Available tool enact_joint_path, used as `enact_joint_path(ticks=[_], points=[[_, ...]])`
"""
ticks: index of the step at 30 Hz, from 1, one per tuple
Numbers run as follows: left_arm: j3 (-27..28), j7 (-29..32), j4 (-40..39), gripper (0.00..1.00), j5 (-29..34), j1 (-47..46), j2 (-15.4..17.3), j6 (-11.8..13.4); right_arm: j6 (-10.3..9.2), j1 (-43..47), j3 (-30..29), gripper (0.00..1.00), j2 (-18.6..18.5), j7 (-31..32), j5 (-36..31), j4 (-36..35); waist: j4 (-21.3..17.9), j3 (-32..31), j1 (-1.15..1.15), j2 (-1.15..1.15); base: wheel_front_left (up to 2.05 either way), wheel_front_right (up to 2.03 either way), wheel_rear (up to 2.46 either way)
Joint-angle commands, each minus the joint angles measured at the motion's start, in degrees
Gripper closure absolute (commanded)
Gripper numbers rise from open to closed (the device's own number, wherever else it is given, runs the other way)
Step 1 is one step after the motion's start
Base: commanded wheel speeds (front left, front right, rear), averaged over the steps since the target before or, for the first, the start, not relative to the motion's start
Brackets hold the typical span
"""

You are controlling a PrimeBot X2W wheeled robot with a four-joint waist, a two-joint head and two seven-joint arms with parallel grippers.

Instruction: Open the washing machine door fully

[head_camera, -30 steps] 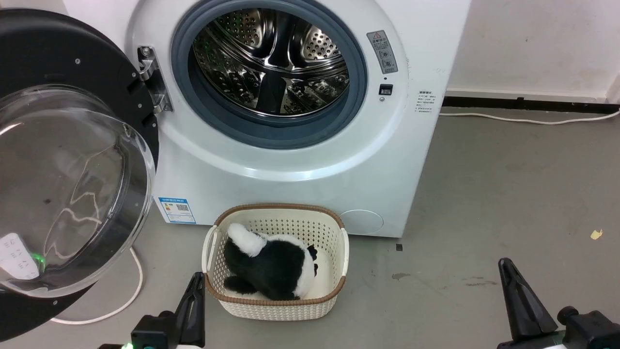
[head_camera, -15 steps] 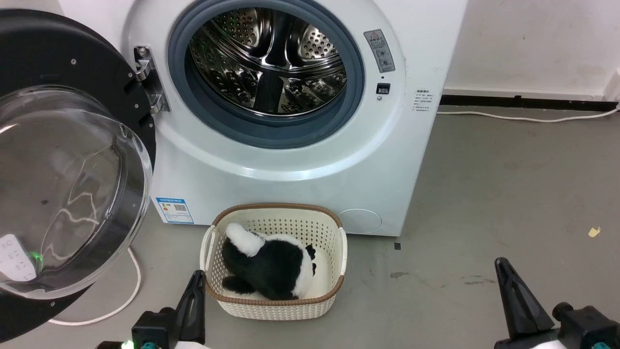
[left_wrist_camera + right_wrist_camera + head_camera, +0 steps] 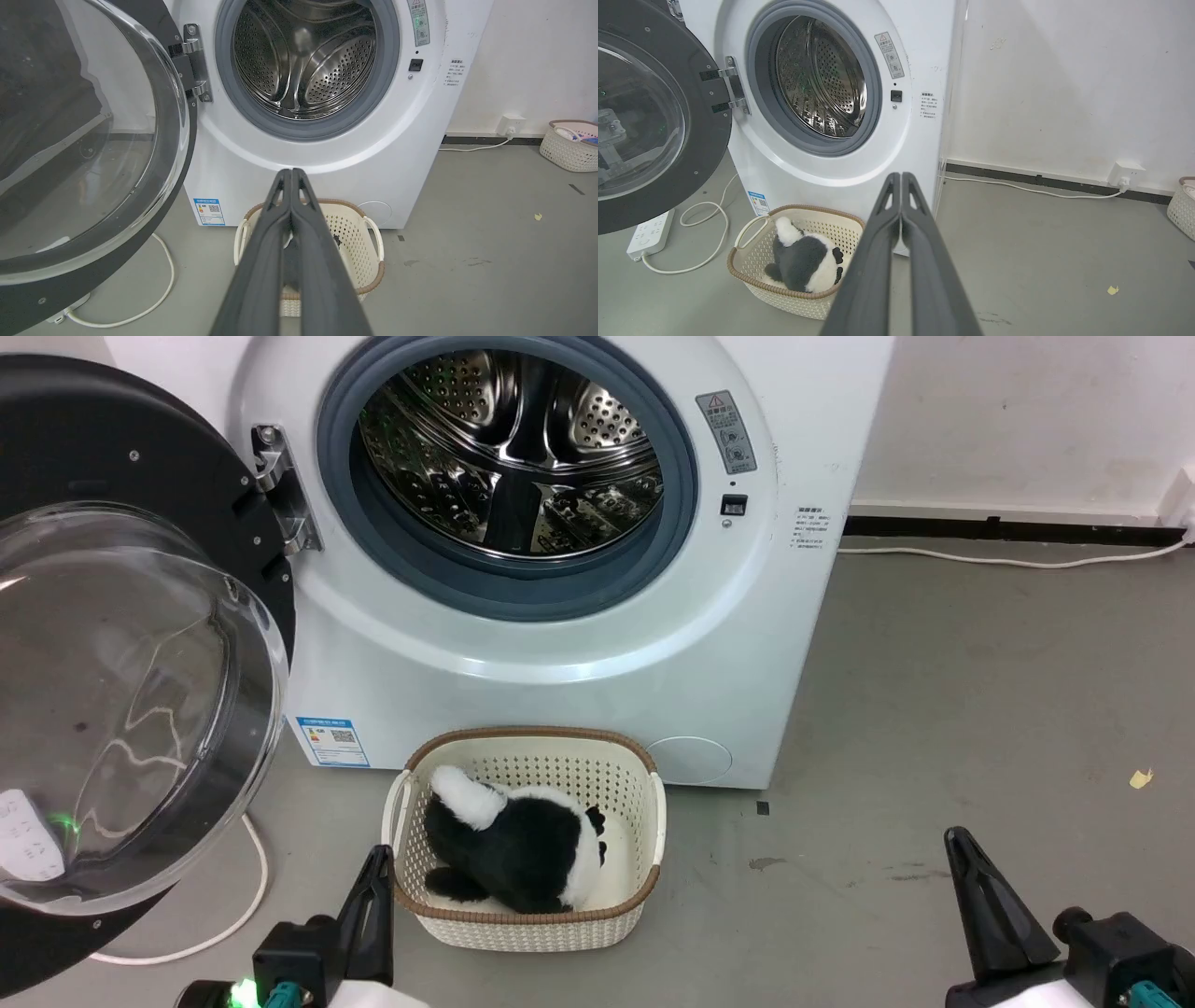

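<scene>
Sitting before your washing machine (image 3: 560,653): one basket (image 3: 523,929), one plush panda (image 3: 523,845) inside; left pincer (image 3: 291,173) and right pincer (image 3: 901,176) both pinched together, empty.

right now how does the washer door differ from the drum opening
The washing machine door has a black rim around a bulging clear glass bowl; the drum opening has a grey gasket around perforated steel. The door stands swung out on its hinge; the opening sits in the washing machine. Both are round.
</scene>
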Motion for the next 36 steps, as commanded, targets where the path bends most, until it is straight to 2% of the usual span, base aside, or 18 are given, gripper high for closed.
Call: enact_joint_path(ticks=[1,36], points=[[0.5,0.4,-0.3,1.00,0.7,-0.9,-0.5,-0.3,0.02,-1.1,0.1,1.00,0.1,0.4,-0.4,0.2,0.0,0.0,0.00,0.00,0.00,0.00,0.00],[4.4,4.1,-1.2,1.00,4.7,-2.2,-2.9,-3.0,0.03,-3.3,0.9,1.00,0.2,4.5,-1.5,1.1,-0.9,0.4,0.00,0.00,0.00,0.00,0.00]])
